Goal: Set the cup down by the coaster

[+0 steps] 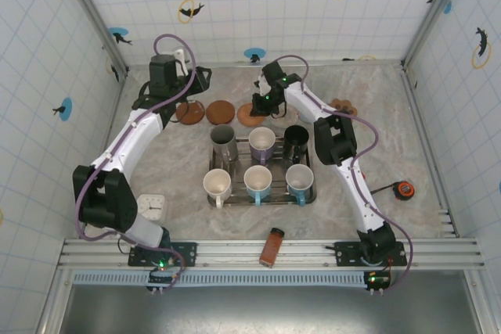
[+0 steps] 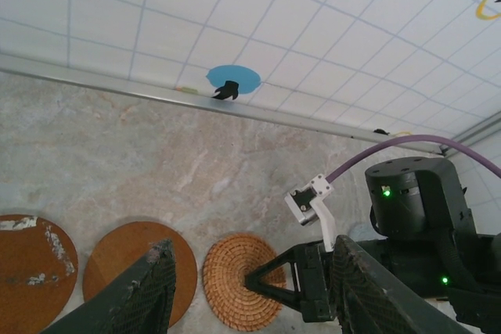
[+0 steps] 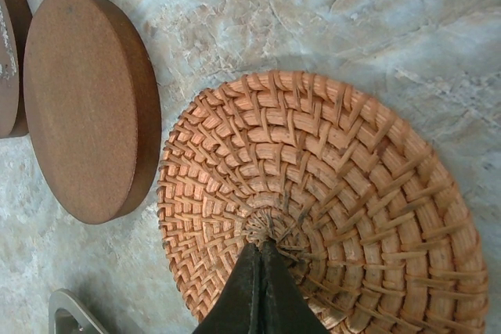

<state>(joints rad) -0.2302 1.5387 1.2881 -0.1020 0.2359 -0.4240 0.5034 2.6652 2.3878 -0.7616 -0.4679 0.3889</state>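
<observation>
Right gripper (image 3: 262, 275): shut, tips resting on the centre of the woven coaster (image 3: 329, 209), nothing evidently gripped. Left gripper (image 2: 250, 252): half open, empty, hovering past the coasters. No cup is held. 6 cups (image 1: 262, 145) stand in the rack (image 1: 274, 202), just nearward of the coaster; the right arm is judged nearer
</observation>
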